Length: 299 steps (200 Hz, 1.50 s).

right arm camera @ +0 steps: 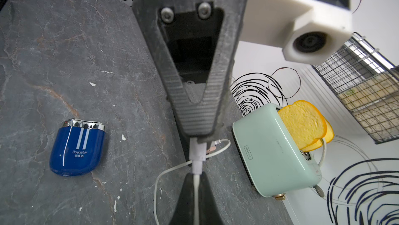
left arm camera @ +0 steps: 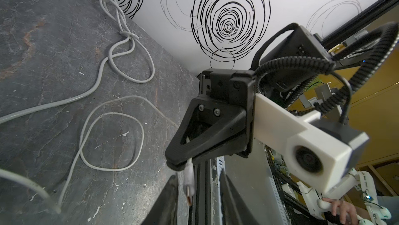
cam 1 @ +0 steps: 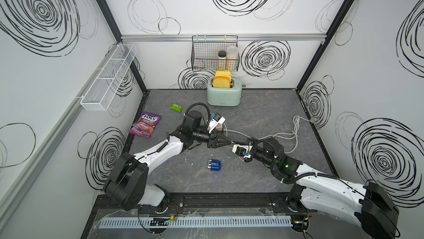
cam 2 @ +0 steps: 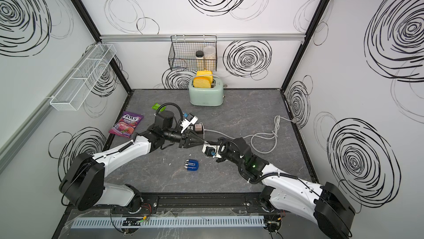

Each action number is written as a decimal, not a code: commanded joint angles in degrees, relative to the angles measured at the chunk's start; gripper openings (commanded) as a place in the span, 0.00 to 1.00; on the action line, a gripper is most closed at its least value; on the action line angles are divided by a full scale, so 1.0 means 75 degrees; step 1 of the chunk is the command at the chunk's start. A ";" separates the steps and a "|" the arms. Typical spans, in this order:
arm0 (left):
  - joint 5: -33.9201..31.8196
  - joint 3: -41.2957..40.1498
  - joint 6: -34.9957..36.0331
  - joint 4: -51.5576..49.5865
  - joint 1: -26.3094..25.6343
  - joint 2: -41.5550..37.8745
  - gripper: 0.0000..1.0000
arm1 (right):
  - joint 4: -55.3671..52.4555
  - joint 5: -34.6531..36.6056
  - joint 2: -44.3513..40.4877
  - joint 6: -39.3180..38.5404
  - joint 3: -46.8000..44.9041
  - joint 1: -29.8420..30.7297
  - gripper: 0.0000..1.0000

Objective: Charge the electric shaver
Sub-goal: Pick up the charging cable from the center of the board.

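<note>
The electric shaver [cam 1: 215, 165] [cam 2: 191, 165] [right arm camera: 77, 148], blue with a silver head, lies flat on the dark tabletop, apart from both grippers. Behind it, above the table, the two grippers meet tip to tip. My right gripper [right arm camera: 196, 183] [left arm camera: 177, 161] is shut on a thin white charging cable just behind its plug [left arm camera: 189, 183] [right arm camera: 197, 151]. The plug's metal tip sits between the fingers of my left gripper [left arm camera: 197, 183] [cam 1: 230, 143], which stand open on either side of it. The cable runs back to a pinkish adapter [cam 1: 219, 127].
A mint toaster [cam 1: 223, 96] with bread stands at the back. A thick grey cord [cam 1: 294, 130] loops on the right. A purple candy bag [cam 1: 145, 124] and a green packet [cam 1: 176, 107] lie at the left. A black wire basket [cam 1: 214, 53] hangs on the back wall.
</note>
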 commanded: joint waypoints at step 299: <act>0.0985 0.0767 -0.0511 -0.0147 0.0391 0.0437 0.00 | 0.3022 -0.0903 0.0158 0.0216 -0.0656 -0.0321 0.21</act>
